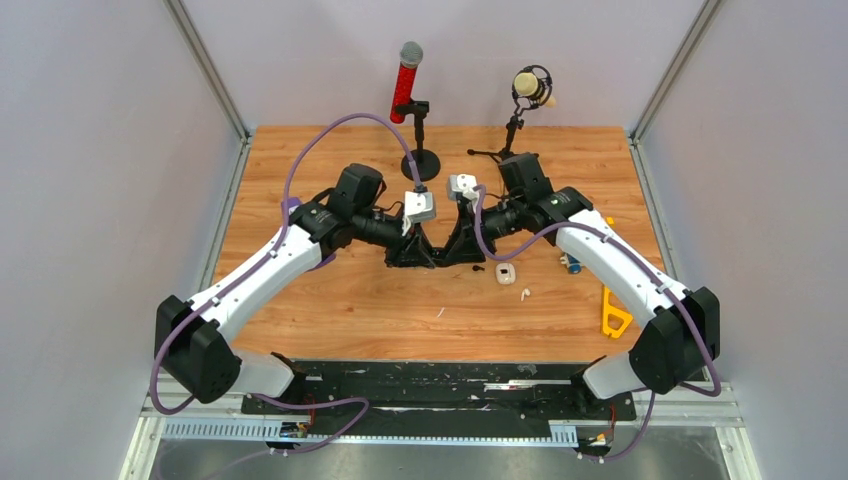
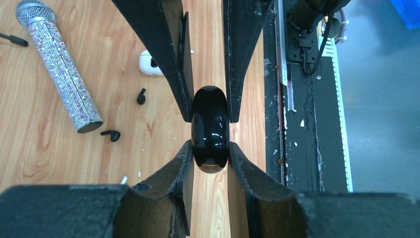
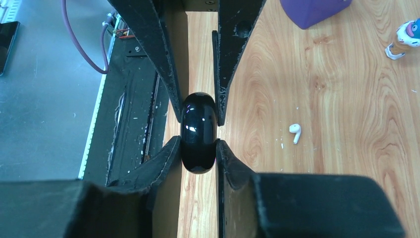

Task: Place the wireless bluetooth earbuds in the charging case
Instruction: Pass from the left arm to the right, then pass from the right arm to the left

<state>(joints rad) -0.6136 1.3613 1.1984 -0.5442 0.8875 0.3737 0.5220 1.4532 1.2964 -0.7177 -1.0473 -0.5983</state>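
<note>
1. Nearest the arm bases, one white earbud (image 1: 524,293) lies alone on the table (image 1: 330,320). The white case (image 1: 506,273) is just beside it and seems open.
2. A bit further, two black earbuds (image 2: 141,95) lie loose on the wood, near each other and apart from the white case.
3. At mid table the arms meet. The left gripper (image 2: 210,148) is clenched on the black charging case (image 2: 210,129) from one end. The right gripper (image 3: 198,144) grasps the same case from the other end, w/ both fingers touching the shell. The case does not touch the wood; it is held up above it.
4. The case looks closed, but its seam is not clear.
5. Judgement on handling: the case is prob. light, hard and glossy, so slippery under the pads. It is best held across its flat sides, not on the rounded ends, where it may squirt out.
6. The buds are tiny, very light and smooth, so they prob. roll or flick away easily. It is best to pinch one by the stem or across the body, w/ a gentle close.
7. Farthest, a glitter microphone (image 1: 405,85) and a second microphone (image 1: 533,88) stand on stands at the back edge.
</note>
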